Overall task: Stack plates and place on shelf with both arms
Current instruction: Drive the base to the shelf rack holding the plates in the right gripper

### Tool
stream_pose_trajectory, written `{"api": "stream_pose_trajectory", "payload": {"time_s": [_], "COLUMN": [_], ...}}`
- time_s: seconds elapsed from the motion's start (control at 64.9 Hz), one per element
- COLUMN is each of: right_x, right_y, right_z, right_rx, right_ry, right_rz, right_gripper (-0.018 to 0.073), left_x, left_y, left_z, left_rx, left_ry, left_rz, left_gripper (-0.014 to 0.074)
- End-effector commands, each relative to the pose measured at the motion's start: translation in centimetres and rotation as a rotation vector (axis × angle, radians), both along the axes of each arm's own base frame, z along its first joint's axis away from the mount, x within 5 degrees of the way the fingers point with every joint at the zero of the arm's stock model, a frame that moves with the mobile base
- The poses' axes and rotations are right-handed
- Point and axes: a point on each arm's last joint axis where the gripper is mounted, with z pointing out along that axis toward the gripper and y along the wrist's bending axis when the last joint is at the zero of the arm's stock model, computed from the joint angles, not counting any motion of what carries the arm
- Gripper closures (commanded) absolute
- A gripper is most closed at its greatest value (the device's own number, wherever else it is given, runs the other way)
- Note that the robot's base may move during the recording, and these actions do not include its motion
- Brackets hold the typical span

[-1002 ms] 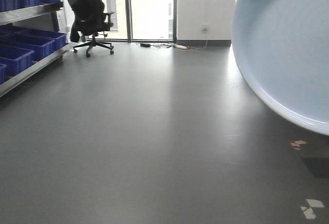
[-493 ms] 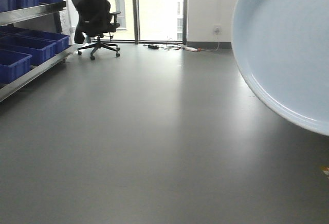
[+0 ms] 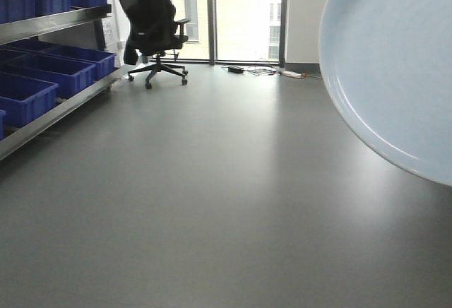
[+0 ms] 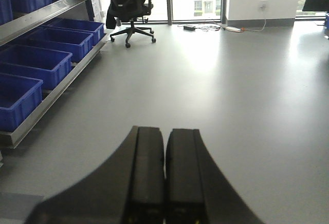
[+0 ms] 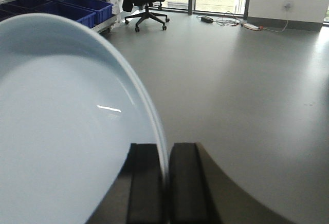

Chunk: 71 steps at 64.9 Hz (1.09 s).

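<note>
Turning toward the shelf (image 3: 56, 22), I see more blue crates (image 3: 28, 96) out front than a second ago; the plate (image 3: 395, 68) hangs unmoved upper right. Left wrist: left fingers (image 4: 165, 152) pressed together, empty. Right wrist: right fingers (image 5: 167, 167) pinch the plate's rim, so I'm mid-carry.

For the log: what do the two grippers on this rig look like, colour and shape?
Both look alike. The left gripper has two flat, rectangular matte-black fingers rising from a broad black body that flares outward in curves. The right gripper shows the same black fingers and flare. No cables or sleeves are visible.
</note>
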Motion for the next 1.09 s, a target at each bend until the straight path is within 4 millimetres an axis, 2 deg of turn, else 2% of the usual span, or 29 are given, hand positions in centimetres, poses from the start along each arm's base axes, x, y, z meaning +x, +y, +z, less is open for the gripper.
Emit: {"api": "stream_pose_trajectory", "payload": {"time_s": [0.0, 1.079], "right_x": [0.1, 0.1], "right_y": [-0.14, -0.14], "right_z": [1.88, 1.88], "right_rx": [0.01, 0.01], "right_ry": [-0.122, -0.122], "right_rz": [-0.017, -0.017], "right_gripper": [0.0511, 0.0511], "left_x": [0.06, 0.06], "left_y": [0.04, 0.04], "left_z": [1.7, 1.7], "left_rx": [-0.014, -0.014], "left_ry": [-0.105, -0.105], "left_rz": [0.005, 0.005], "left_gripper": [0.0514, 0.0514]}}
